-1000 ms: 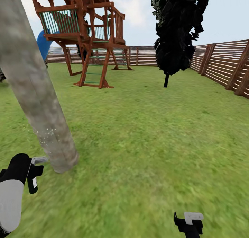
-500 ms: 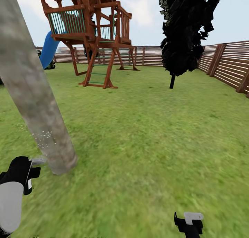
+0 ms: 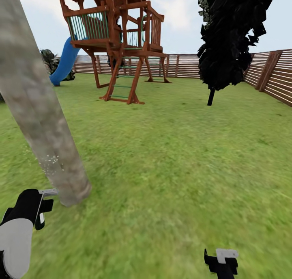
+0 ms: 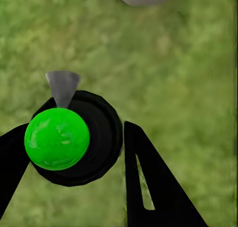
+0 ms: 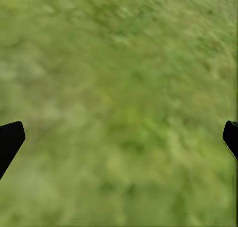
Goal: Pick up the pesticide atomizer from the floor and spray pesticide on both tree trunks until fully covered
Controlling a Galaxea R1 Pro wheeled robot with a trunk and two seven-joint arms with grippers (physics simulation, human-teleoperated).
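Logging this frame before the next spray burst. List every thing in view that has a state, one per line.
Left gripper: shut on the pesticide atomizer, nozzle toward the near trunk.
Right gripper: open, empty, over the lawn.
Near tree trunk: upright, white specks low on the bark, mostly bare.
Far tree: standing by the fence, coverage unclear.

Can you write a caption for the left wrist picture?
Left gripper holds the green-topped sprayer over grass.
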